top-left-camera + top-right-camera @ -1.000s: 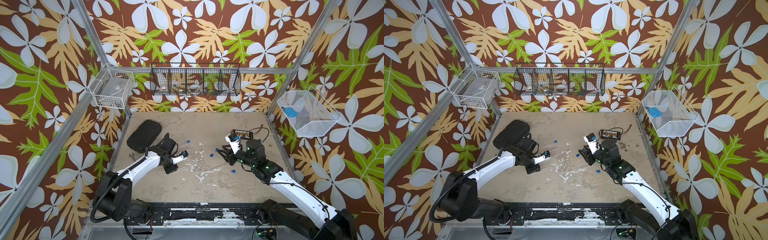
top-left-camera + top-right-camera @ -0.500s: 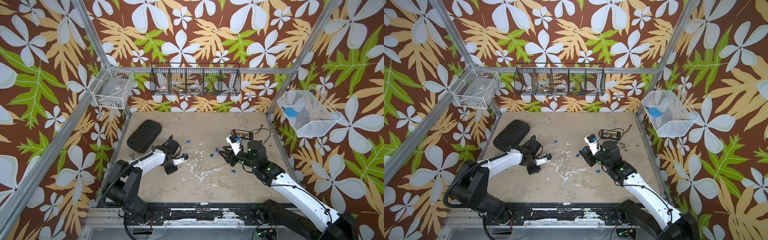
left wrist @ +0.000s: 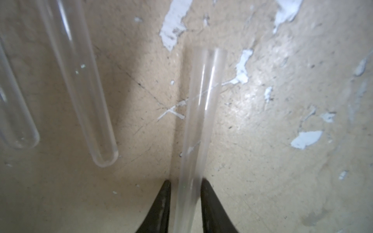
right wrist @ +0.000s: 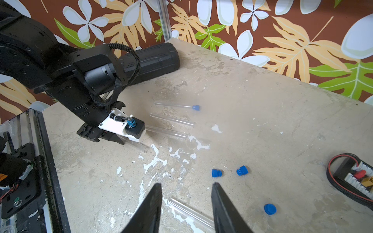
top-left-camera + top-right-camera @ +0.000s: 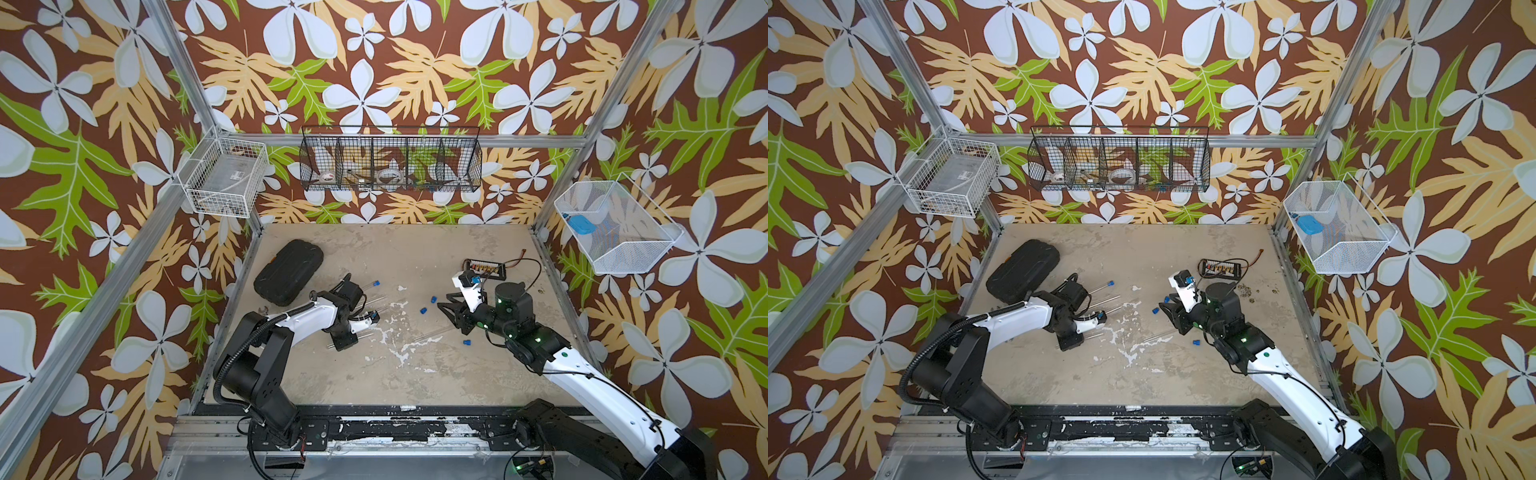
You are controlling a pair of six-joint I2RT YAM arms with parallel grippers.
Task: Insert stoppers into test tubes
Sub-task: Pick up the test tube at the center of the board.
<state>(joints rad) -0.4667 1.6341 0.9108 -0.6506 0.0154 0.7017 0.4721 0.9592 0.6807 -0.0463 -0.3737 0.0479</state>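
Several clear test tubes lie on the table left of centre. One test tube (image 4: 177,106) carries a blue stopper (image 5: 375,283). My left gripper (image 3: 185,181) sits low on the table, its jaws still closing around another test tube (image 3: 201,105) whose open end points towards the table's middle. Two more test tubes (image 3: 80,90) lie beside it. Loose stoppers (image 4: 217,173) (image 4: 241,170) (image 4: 270,208) lie near my right gripper (image 4: 186,185). It stands open well above the table, over a lone test tube (image 4: 189,213). In both top views the left gripper (image 5: 351,332) (image 5: 1077,328) points straight down and the right gripper (image 5: 451,318) (image 5: 1172,319) points towards it.
A black case (image 5: 289,272) lies at the back left, with a grey wrench (image 5: 262,309) just in front of it. A small board with wires (image 5: 484,266) sits behind the right arm. Wire baskets (image 5: 224,178) (image 5: 390,164) (image 5: 615,226) hang on the walls.
The left gripper's jaws have narrowed around the tube, and the left arm's elbow has swung in closer to the table. The right arm has hardly moved.
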